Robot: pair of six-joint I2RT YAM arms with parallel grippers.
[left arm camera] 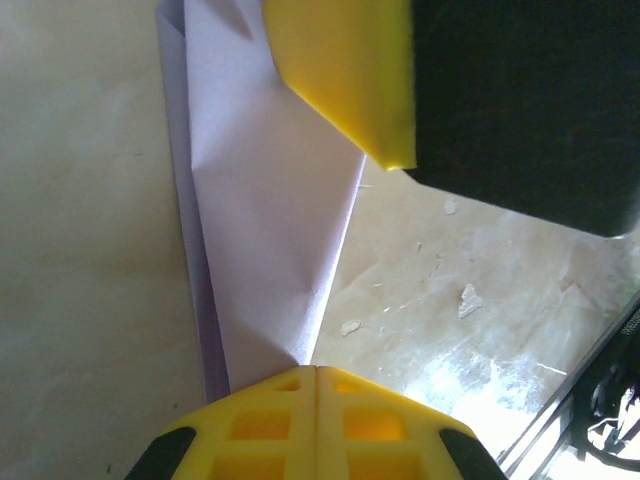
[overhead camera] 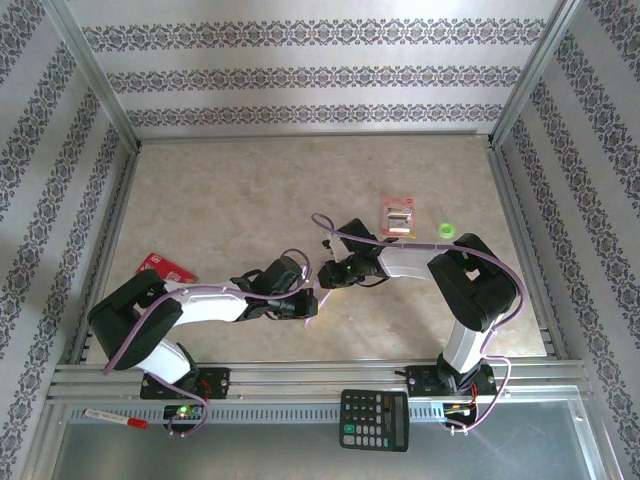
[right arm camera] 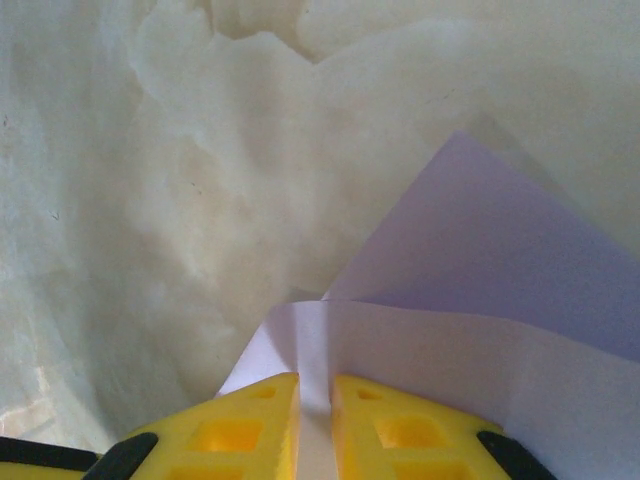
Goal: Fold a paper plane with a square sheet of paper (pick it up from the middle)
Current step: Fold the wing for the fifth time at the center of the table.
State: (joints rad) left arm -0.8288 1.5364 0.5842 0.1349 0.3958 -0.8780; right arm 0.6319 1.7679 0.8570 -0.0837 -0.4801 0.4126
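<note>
The left end effector (left arm camera: 315, 378) has its yellow fingers pressed together, clamped on the narrow end of the folded lavender paper (left arm camera: 265, 220). The right end effector (right arm camera: 315, 388) is parted over another edge of the same paper, which shows through the slim gap between its fingers. Both meet over the counter (overhead camera: 250, 190), towards the middle of its near edge, with the paper between them creased into long overlapping flaps. A red-and-white packet (overhead camera: 398, 215) lies right of the counter's centre, its contents too small to make out. A green ring (overhead camera: 447, 231) sits near it, towards the right edge. A red packet (overhead camera: 165, 267) lies near the left edge. A calculator (overhead camera: 374, 419) and a marker (overhead camera: 115, 417) rest on the metal ledge (overhead camera: 280, 440) before the near edge.
</note>
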